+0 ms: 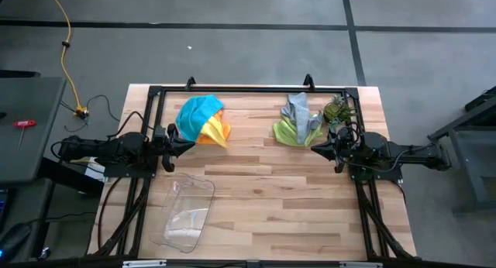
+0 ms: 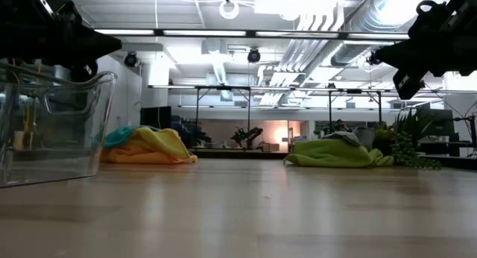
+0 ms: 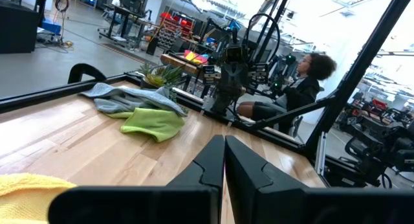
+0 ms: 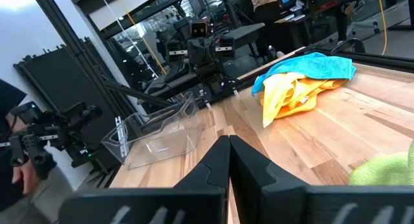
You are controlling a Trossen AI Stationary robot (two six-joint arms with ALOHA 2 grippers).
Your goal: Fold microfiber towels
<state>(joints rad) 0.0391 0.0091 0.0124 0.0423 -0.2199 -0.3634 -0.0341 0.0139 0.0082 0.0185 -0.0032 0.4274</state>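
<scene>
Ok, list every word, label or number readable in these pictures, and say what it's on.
None can be read.
The towels, the clear tray and the table carry no print.
Bright items on a shelf in the room behind are too small to read.

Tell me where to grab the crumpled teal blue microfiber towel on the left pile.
Probably pinch the teal blue microfiber towel at its raised left edge, coming down from above with the shut left gripper opened first. It drapes over the yellow towel, so a top fold lifts it alone.
</scene>
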